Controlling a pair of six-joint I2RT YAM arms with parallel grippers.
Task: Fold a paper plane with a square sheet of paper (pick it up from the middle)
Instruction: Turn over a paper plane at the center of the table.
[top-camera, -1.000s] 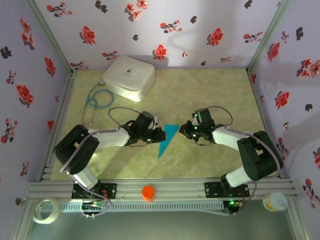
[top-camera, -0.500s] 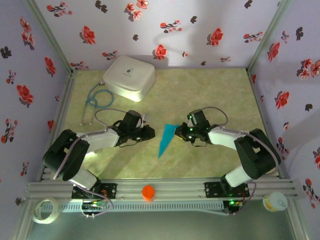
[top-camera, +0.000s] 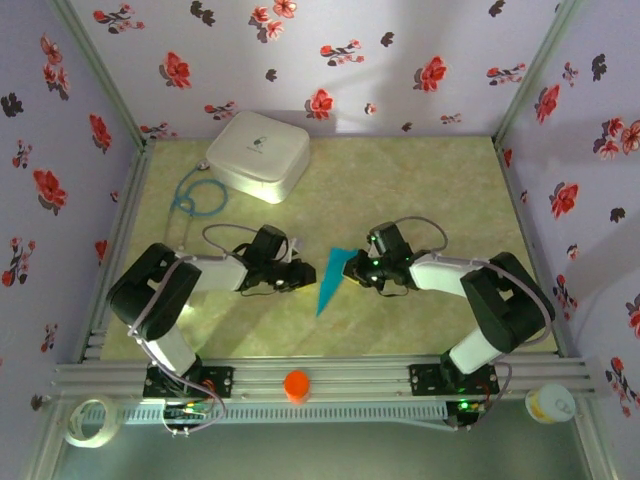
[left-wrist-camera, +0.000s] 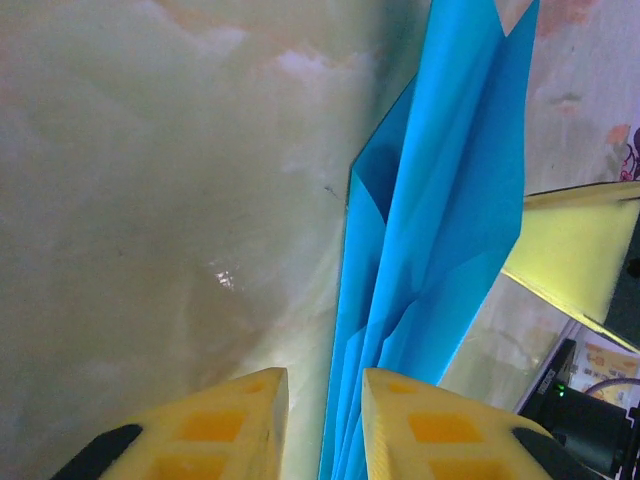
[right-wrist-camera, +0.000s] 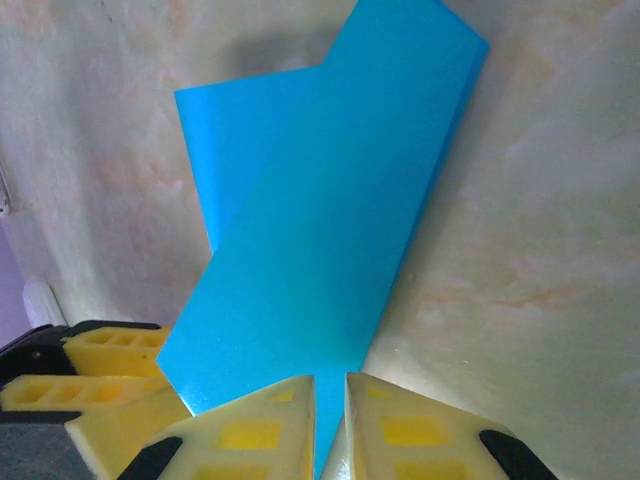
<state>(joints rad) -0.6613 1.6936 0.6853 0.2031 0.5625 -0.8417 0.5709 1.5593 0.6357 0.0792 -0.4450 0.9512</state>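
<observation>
Surface: pale green marbled table top (top-camera: 430, 190), with a grey metal rail (top-camera: 360, 378) along the bottom of the overhead frame.
Room: lilac wallpaper with red and dark flowers (top-camera: 400, 60) on three sides.
Other things: a white rounded plastic box (top-camera: 258, 152) at upper left, a teal looped cable (top-camera: 195, 198) just below it, and an orange round cap (top-camera: 296, 385) on the rail.
Task's thing: a slim, pointed turquoise-blue paper plane (top-camera: 333, 277) at frame centre, between both grippers, with its point toward lower left.
Look: smooth, unmarked, several folded layers.
Left gripper (top-camera: 305, 272): yellow fingers slightly apart. The plane's edge runs between them, seemingly against one pad only.
Right gripper (top-camera: 354, 268): fingers slightly apart over the plane.
Left wrist view: stacked layers fanning out edge-on.
Right wrist view: one broad flat flap, with a second layer behind it.
</observation>
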